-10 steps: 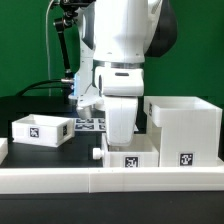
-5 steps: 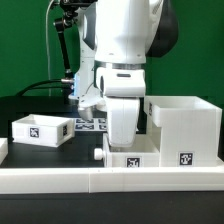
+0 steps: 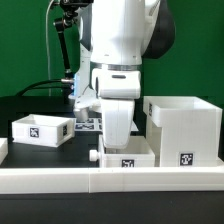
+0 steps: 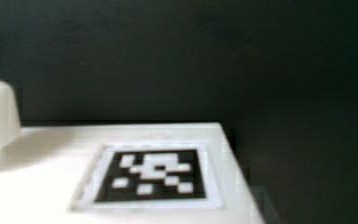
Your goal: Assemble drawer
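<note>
- Gripper (image 3: 119,136) is held low over small tray (image 3: 140,158), w/ tray wall gripped between jaws.
- That tray sits just beside housing (image 3: 185,128), on the exterior view's left.
- Jaw opening can't be told: tips hidden by tray wall, and wrist view is blurred, w/ only a tagged white face (image 4: 151,172) seen.
- 2nd tray (image 3: 42,128) lies well apart from housing, same side.

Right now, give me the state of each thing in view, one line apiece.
Big box: upright, open side up, untouched.
Left tray: upright, open side up, standing alone.
Middle tray: upright, close beside the big box.
Claw: low at the middle tray; on its wall, jaw opening can't be told.
Rail: lying flat along the front.
</note>
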### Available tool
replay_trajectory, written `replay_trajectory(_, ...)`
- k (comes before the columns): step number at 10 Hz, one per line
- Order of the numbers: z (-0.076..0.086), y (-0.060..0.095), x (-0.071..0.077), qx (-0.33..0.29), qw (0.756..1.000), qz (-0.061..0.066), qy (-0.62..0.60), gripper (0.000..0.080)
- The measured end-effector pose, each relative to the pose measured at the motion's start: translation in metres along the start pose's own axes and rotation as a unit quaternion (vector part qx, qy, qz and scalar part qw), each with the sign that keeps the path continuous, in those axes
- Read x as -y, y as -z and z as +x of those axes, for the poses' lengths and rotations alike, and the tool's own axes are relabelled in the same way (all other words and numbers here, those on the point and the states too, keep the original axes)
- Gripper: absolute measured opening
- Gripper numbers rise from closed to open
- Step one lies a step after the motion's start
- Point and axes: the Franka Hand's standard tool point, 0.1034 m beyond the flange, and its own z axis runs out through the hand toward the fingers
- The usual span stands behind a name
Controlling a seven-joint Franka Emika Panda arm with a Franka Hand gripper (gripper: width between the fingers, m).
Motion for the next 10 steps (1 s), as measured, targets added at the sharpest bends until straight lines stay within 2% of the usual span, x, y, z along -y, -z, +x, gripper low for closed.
replay_trajectory(3, 0.013, 0.001, -0.001, 0.009, 1.0, -0.002, 0.029, 0.0042)
replay_trajectory(7, 0.01, 0.001, -0.001, 0.008, 1.0, -0.001, 0.025, 0.0042)
replay_trajectory(10, 0.024, 0.002, -0.002, 0.007, 0.999, -0.001, 0.031, 0.0042)
